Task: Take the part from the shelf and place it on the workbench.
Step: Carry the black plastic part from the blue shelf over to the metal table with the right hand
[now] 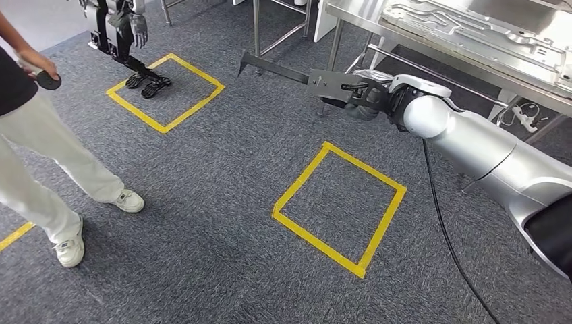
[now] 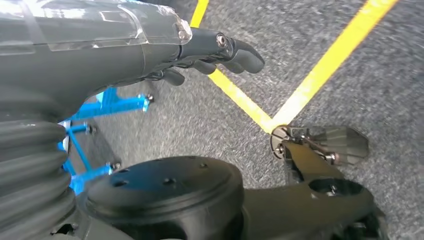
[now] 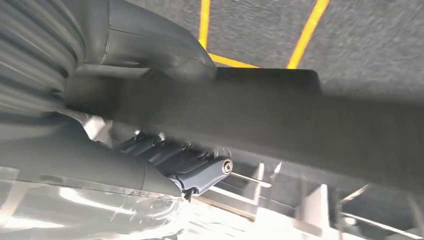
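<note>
No writing can be read anywhere. In the head view the right hand (image 1: 364, 98) grips a long dark flat metal part (image 1: 297, 75), a plate that narrows to a bar pointing left above the grey carpet (image 1: 222, 169), near the steel workbench (image 1: 432, 40) at far right. A person (image 1: 34, 135) stands at left.

In the left wrist view the left hand (image 2: 210, 55) hangs with fingers loosely curled, holding nothing.

In the right wrist view the part (image 3: 280, 110) looks blurred and dark, clamped between thumb and fingers (image 3: 175, 160).
</note>
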Motion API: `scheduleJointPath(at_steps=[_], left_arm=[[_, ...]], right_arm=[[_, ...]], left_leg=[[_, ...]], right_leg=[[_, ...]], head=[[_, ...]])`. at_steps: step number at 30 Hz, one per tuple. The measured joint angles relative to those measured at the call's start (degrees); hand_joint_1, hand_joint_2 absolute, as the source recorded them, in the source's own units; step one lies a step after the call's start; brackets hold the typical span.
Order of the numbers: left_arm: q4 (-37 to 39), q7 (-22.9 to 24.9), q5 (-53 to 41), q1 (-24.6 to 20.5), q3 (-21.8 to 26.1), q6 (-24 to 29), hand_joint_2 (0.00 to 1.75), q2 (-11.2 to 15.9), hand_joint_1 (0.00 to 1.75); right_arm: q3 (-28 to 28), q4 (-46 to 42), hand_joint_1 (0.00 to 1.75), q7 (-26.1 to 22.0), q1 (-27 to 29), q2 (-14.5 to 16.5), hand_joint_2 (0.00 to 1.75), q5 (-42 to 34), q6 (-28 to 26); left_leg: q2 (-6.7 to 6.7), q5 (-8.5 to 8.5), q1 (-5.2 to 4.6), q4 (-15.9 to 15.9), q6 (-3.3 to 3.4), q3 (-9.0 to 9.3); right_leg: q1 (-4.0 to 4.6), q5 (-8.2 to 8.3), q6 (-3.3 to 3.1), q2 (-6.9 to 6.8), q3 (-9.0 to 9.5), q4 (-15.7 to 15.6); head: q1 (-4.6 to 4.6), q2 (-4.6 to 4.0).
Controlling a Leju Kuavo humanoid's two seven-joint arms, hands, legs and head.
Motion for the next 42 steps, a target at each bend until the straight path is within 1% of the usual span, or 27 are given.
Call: scheduleJointPath(at_steps=[2,3,4,6,7,8,10,12,13,14,15,16,17,19,20,22,24,26,28,29,30,32,34,37,39,41,42], left_arm=[[0.0,0.0,0.0,-0.1,0.0,0.0,1.75,0.0,0.0],[0.0,0.0,0.0,-0.1,0.0,0.0,1.75,-0.1,0.0],[0.0,0.0,0.0,-0.2,0.0,0.0,1.75,-0.1,0.0],[0.0,0.1,0.0,-0.3,0.0,0.0,1.75,-0.2,0.0],[0.0,0.1,0.0,-0.4,0.0,0.0,1.75,-0.2,0.0],[0.0,0.2,0.0,-0.5,0.0,0.0,1.75,-0.2,0.0],[0.0,0.2,0.0,-0.5,0.0,0.0,1.75,-0.2,0.0],[0.0,0.2,0.1,-0.4,0.0,0.0,1.75,-0.2,0.0],[0.0,0.2,0.1,-0.4,0.0,0.0,1.75,-0.2,0.0],[0.0,0.1,0.2,-0.4,0.0,0.0,1.75,-0.1,0.0],[0.0,0.1,0.2,-0.4,0.0,0.0,1.75,-0.1,0.0],[0.0,0.2,0.2,-0.4,0.0,0.0,1.75,-0.1,0.0],[0.0,0.2,0.2,-0.3,0.0,0.0,1.75,-0.1,0.0],[0.0,0.2,0.2,-0.2,0.0,-0.1,1.75,-0.2,0.0],[-0.1,0.2,0.2,-0.1,0.0,-0.1,1.75,-0.2,0.0],[-0.1,0.2,0.2,-0.2,0.0,-0.1,1.75,-0.2,0.0],[0.0,0.2,0.2,-0.2,0.0,0.0,1.75,-0.2,0.0],[0.0,0.2,0.2,0.0,0.0,0.0,1.75,-0.2,0.0],[0.0,0.2,0.2,0.1,0.0,0.0,1.75,-0.1,0.0],[0.0,0.2,0.2,0.1,0.0,0.0,1.75,-0.1,0.0],[0.0,0.2,0.2,0.1,0.0,0.0,1.75,0.0,0.0],[0.0,0.2,0.2,0.0,0.0,0.0,1.75,0.0,0.0],[0.0,0.2,0.2,-0.2,-0.1,0.0,1.75,-0.1,0.0],[0.0,0.2,0.2,-0.6,-0.1,0.0,1.75,-0.2,0.0],[-0.1,0.2,0.2,-0.6,-0.1,0.0,1.75,-0.2,0.0],[-0.1,0.3,0.2,-0.6,-0.1,0.0,1.75,-0.2,0.0],[-0.1,0.3,0.2,-0.5,-0.1,0.0,1.75,-0.2,0.0]], right_arm=[[0.0,0.0,1.75,0.0,-0.4,0.0,1.75,-0.1,-0.1],[0.0,0.0,1.75,0.0,-0.7,0.0,1.75,-0.1,-0.1],[0.1,0.0,1.75,0.0,-0.9,0.0,1.75,-0.1,-0.2],[0.2,0.0,1.75,0.0,-1.1,-0.2,1.75,-0.2,-0.3],[0.2,0.0,1.75,0.0,-1.1,-0.3,1.75,-0.2,-0.3],[0.3,0.0,1.75,0.0,-1.2,-0.5,1.75,-0.2,-0.3],[0.4,0.0,1.75,0.0,-1.4,-0.5,1.75,-0.2,-0.4],[0.7,0.0,1.75,0.0,-1.3,-0.5,1.75,-0.3,-0.4],[0.9,0.0,1.75,0.0,-1.1,-0.4,1.75,-0.3,-0.4],[1.0,0.0,1.75,0.0,-1.0,-0.4,1.75,-0.4,-0.4],[1.1,0.0,1.75,0.0,-0.9,-0.4,1.75,-0.4,-0.4],[1.2,0.0,1.75,0.0,-0.9,-0.4,1.75,-0.4,-0.4],[1.2,0.0,1.75,0.0,-0.9,-0.4,1.75,-0.4,-0.4],[1.3,0.1,1.75,0.0,-0.9,-0.4,1.75,-0.4,-0.4],[1.4,0.2,1.75,0.0,-0.8,-0.4,1.75,-0.4,-0.4],[1.5,0.2,1.75,0.0,-0.8,-0.4,1.75,-0.5,-0.5],[1.4,0.2,1.75,0.0,-1.1,-0.3,1.75,-0.6,-0.5],[1.5,0.3,1.75,0.0,-1.4,-0.2,1.75,-0.6,-0.5],[1.9,0.3,1.75,0.0,-1.2,-0.1,1.75,-0.7,-0.6],[2.1,0.3,1.75,0.0,-1.1,0.0,1.75,-0.7,-0.6],[2.2,0.3,1.75,0.0,-1.1,0.0,1.75,-0.7,-0.6],[2.3,0.3,1.75,0.0,-1.3,0.0,1.75,-0.8,-0.7],[2.4,0.3,1.75,0.0,-1.9,0.0,1.75,-0.8,-0.9],[3.1,0.2,1.75,0.0,-2.7,-0.6,1.75,-0.7,-1.4],[3.6,0.0,1.75,0.0,-3.2,-0.8,1.75,-0.5,-1.8],[4.2,-0.3,1.75,0.0,-3.6,-0.8,1.75,-0.6,-2.2],[4.5,-0.3,1.75,0.0,-3.7,-0.8,1.75,-0.7,-2.4]], left_leg=[[1.52,-0.62,-0.13,-0.1,-0.29,0.71],[2.15,-0.81,-0.21,-0.2,-0.5,0.88],[2.78,-0.94,-0.28,-0.3,-0.73,0.98],[3.89,-1.16,-0.44,-0.7,-1.25,1.32],[3.05,-1.45,-0.41,-0.6,-1.54,1.53],[1.29,-2.09,-0.34,0.2,-1.75,1.32],[-2.98,-4.51,-0.14,5.1,-2.01,-1.15],[-3.96,-6.85,-0.12,12.2,-2.14,-5.49],[-3.82,-6.8,-0.11,14.2,-2.19,-7.06],[-3.73,-5.56,-0.09,14.1,-2.17,-7.68],[-3.86,-3.31,-0.05,12.0,-2.11,-7.22],[-4.66,-0.78,0.04,8.5,-2.01,-6.1],[-6.39,1.05,0.29,5.4,-1.92,-4.88],[-9.11,2.05,0.59,1.4,-1.81,-3.24],[-9.48,1.68,0.59,1.1,-1.7,-2.92],[-7.96,1.59,0.53,0.4,-1.3,-2.41],[-6.21,1.57,0.68,-0.2,-0.75,-1.67],[-4.34,1.22,0.61,-0.5,-0.3,-0.94],[-2.32,0.61,0.57,-0.5,-0.14,-0.28],[-1.39,0.27,0.57,-0.5,-0.19,0.08],[-0.58,-0.09,0.57,-0.5,-0.3,0.49],[0.52,-0.79,0.57,-0.6,-0.75,1.29],[1.15,-1.25,0.52,-0.7,-1.34,1.62],[1.33,-1.43,0.49,-1.0,-2.24,1.86],[-0.85,-2.34,0.63,-0.1,-2.73,1.7],[-3.52,-4.98,0.64,5.6,-2.87,-1.32],[-3.96,-6.28,0.56,9.4,-2.85,-3.67]], right_leg=[[0.63,3.54,-0.72,-1.64,3.66,-7.5],[1.03,4.22,-1.16,-2.41,4.95,-10.1],[1.42,4.19,-1.53,-2.89,5.59,-11.4],[1.64,3.89,-2.12,-2.19,5.85,-12.2],[1.53,3.92,-2.33,-1.7,6.12,-12.5],[1.32,3.95,-2.57,-1.31,6.5,-12.9],[0.96,3.91,-3.03,-0.63,7.06,-13.4],[0.95,3.67,-3.35,0.48,7.15,-13.3],[1.0,3.53,-3.4,1.18,7.18,-13.1],[1.0,3.35,-3.37,1.92,7.23,-12.9],[0.96,3.11,-3.27,2.64,7.32,-12.7],[0.86,2.82,-3.08,3.29,7.38,-12.4],[0.78,2.52,-2.84,3.92,7.29,-12.0],[0.44,2.2,-2.23,5.16,6.79,-11.4],[0.24,2.25,-1.88,5.86,6.52,-11.4],[0.04,2.36,-1.2,6.65,6.32,-11.5],[0.23,1.15,-0.56,4.58,5.38,-9.7],[0.16,-1.57,0.03,1.7,2.45,-3.8],[-0.11,-3.06,0.43,0.71,-0.75,2.0],[-0.22,-2.33,0.54,0.5,-1.29,2.6],[-0.29,-0.62,0.55,0.3,-0.85,1.3],[-0.3,3.55,0.34,0.06,2.3,-5.5],[-0.03,4.97,-0.15,-0.08,5.01,-10.6],[0.37,3.96,-1.14,-0.24,5.89,-12.2],[0.2,3.8,-1.62,-0.42,6.64,-13.0],[0.09,3.63,-2.12,-0.67,7.25,-13.4],[0.18,3.45,-2.41,-0.68,7.36,-13.4]], head=[[0.15,0.0],[0.16,0.0],[0.13,0.0],[0.07,0.0],[-0.04,0.0],[-0.17,0.0],[-0.74,0.0],[-1.34,0.0],[-1.54,0.0],[-1.63,0.0],[-1.71,0.0],[-1.79,0.0],[-1.88,0.0],[-1.87,0.0],[-1.84,0.0],[-1.83,0.0],[-1.37,0.0],[-0.59,0.0],[-0.18,0.0],[0.03,0.0],[0.17,0.0],[0.3,0.0],[0.24,0.0],[0.13,0.0],[-0.12,0.0],[-0.76,0.0],[-1.14,0.0]])
